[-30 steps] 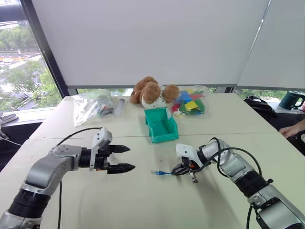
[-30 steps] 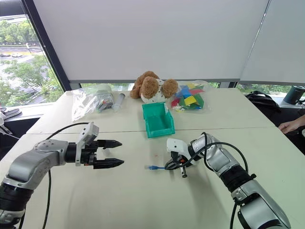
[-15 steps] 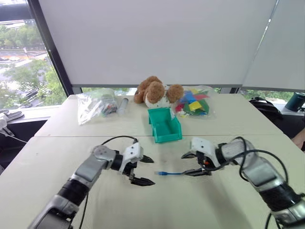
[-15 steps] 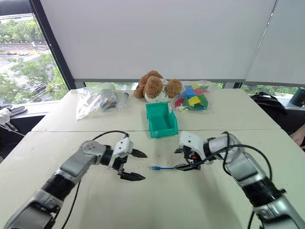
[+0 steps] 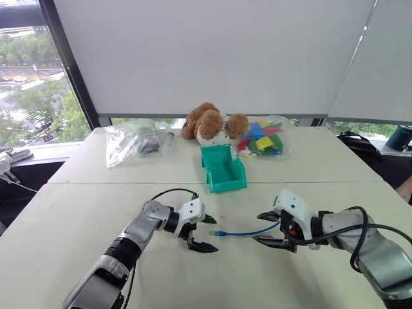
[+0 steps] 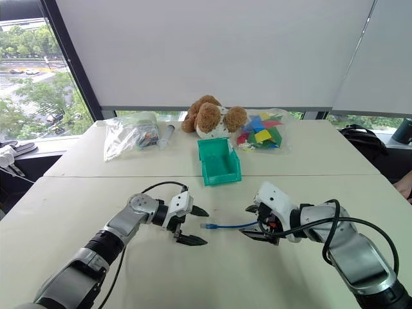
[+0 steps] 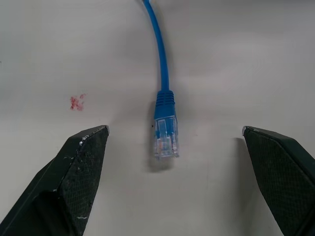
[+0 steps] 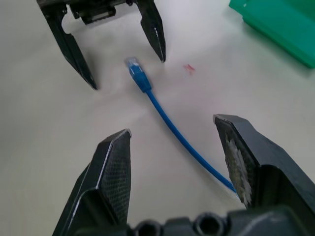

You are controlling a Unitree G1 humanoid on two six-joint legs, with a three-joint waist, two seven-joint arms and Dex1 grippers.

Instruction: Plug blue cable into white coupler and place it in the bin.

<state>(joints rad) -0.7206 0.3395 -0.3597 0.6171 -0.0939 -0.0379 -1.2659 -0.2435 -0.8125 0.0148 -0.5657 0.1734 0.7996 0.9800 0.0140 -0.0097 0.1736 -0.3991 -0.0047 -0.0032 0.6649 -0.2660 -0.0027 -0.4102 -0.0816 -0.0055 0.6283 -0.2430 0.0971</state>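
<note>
The blue cable [image 5: 248, 231] lies flat on the worktop [image 5: 77, 212], looks light and springy, so I'd grab the boot behind the clear plug [image 7: 165, 139]. Left tool [image 5: 201, 233] gapes around it, right tool [image 5: 270, 228] released too. The bin [image 5: 223, 168] sits behind, unobstructed. Can't spot the coupler.

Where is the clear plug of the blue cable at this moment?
In the left eye view, the plug of the blue cable lies on the table near the centre, just off the open left tool, in front of the bin.
</note>
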